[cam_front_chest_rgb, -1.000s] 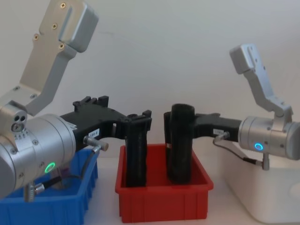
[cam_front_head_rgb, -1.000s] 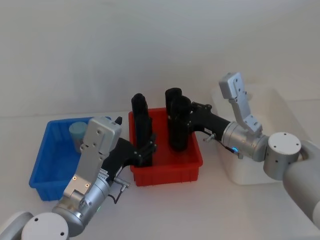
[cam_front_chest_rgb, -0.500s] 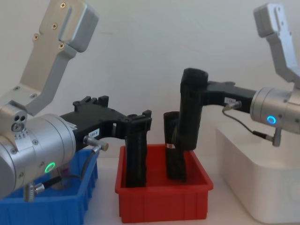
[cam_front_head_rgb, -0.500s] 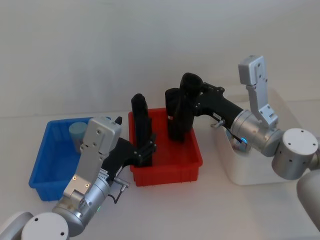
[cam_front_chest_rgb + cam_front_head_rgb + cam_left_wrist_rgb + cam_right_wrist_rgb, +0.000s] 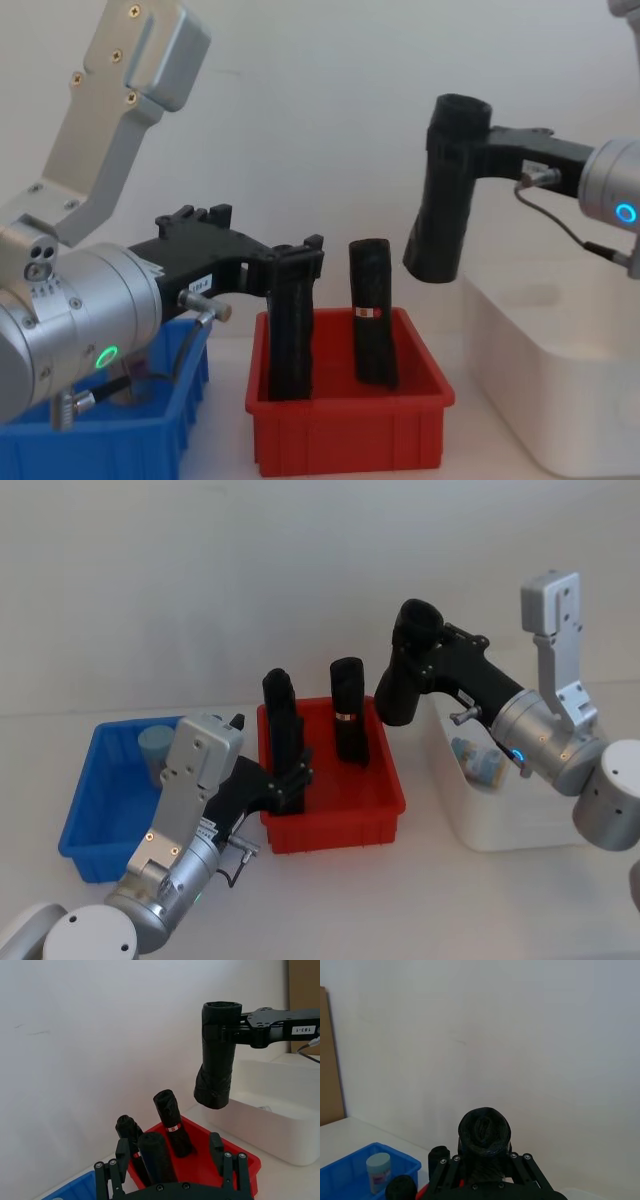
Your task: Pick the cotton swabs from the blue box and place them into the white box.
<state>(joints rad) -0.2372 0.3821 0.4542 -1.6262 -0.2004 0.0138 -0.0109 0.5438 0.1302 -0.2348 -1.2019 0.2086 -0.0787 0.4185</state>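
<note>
head view: right gripper (image 5: 408, 670) clamped on a tall black cylindrical roll (image 5: 405, 665), held in the air between the shallow red plastic bin (image 5: 330, 820) and the large white plastic tub (image 5: 520, 825). The small clear cotton swab jar with pale blue lid (image 5: 155, 748) sits in the far corner of the shallow blue plastic bin (image 5: 85, 825), untouched. Left gripper (image 5: 290, 780) low over the red bin, around a second black roll (image 5: 282, 730).

left wrist view: left fingers (image 5: 227, 1167) spread either side of the nearest black roll (image 5: 155, 1157), pads apart from it, so not gripping. Carried roll (image 5: 216, 1057) hangs near the white tub's rim (image 5: 260, 1120).

right wrist view: right fingers (image 5: 445, 1166) closed on the roll's top (image 5: 485, 1132). Swab jar (image 5: 378, 1170) upright in the blue bin (image 5: 345, 1175), well apart.

chest view: carried roll (image 5: 445, 190) tilted, lower end just beside the tub's near wall (image 5: 520, 400). Third roll (image 5: 372, 310) stands leaning in the red bin (image 5: 350, 430).

risk, wrong item: a black roll looks headed for the white tub while the swabs stay in blue; task item missed.

risk, collision: tilted roll's lower end could catch the tub rim on the way across and slip in the grip.

risk, left arm: open fingers straddling a roll could tip it if that arm swings toward the blue bin.
</note>
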